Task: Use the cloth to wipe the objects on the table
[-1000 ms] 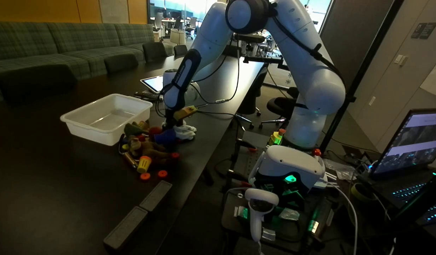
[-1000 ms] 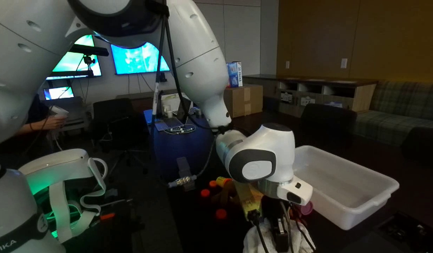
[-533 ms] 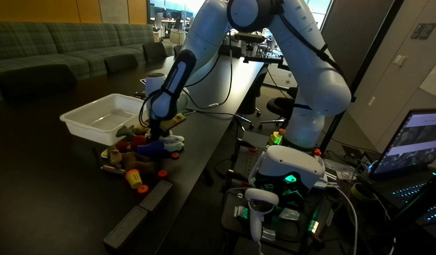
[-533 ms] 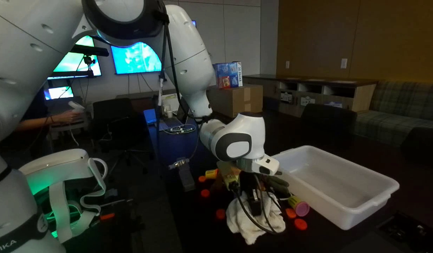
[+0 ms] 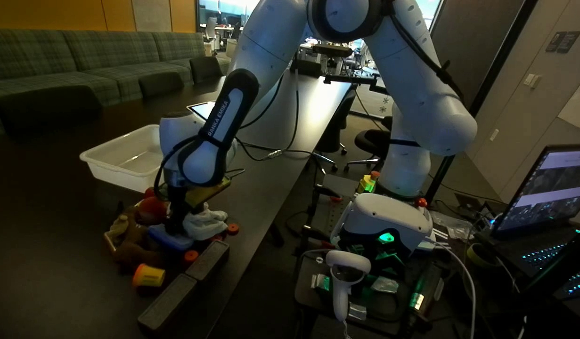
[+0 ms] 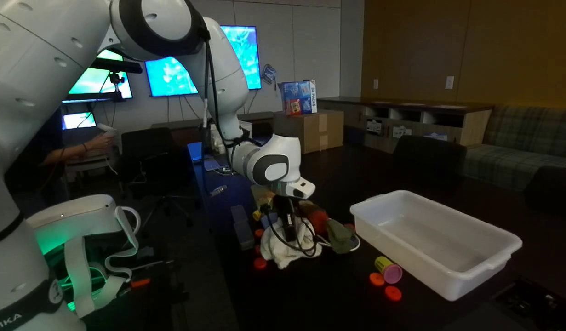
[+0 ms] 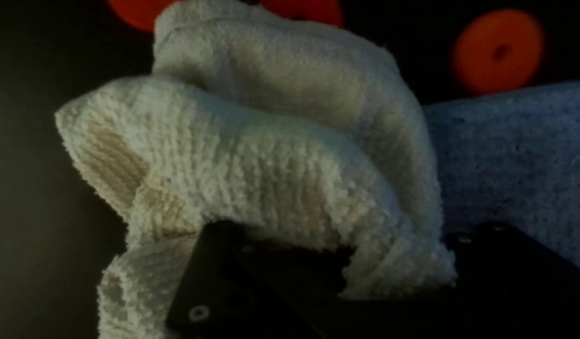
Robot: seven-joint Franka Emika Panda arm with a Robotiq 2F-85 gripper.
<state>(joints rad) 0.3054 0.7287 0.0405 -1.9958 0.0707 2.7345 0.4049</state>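
Observation:
A white, ribbed cloth (image 5: 206, 223) is bunched at my gripper (image 5: 176, 221); it also shows in an exterior view (image 6: 283, 250) and in the wrist view (image 7: 271, 155). The dark fingers (image 7: 353, 240) are shut on a fold of the cloth, low at the table. A blue object (image 5: 169, 238) touches the gripper; its fabric-like surface shows in the wrist view (image 7: 511, 160). Beside it lie a brown plush toy (image 5: 132, 242), a red round object (image 5: 151, 209), a yellow cup (image 5: 151, 276) and a green object (image 6: 340, 236). Parts of the pile are hidden behind the gripper.
A white tub (image 5: 122, 173) stands beside the pile, also in an exterior view (image 6: 448, 273). Two grey blocks (image 5: 167, 301) lie near the table edge. Orange lids (image 5: 232, 229) and a yellow can with a pink end (image 6: 388, 270) lie around. Cables hang from the wrist.
My gripper and the cloth have moved along the table toward the grey blocks. The blue object, plush toy and other toys are pushed along. The yellow cup has swung round, still on its side.

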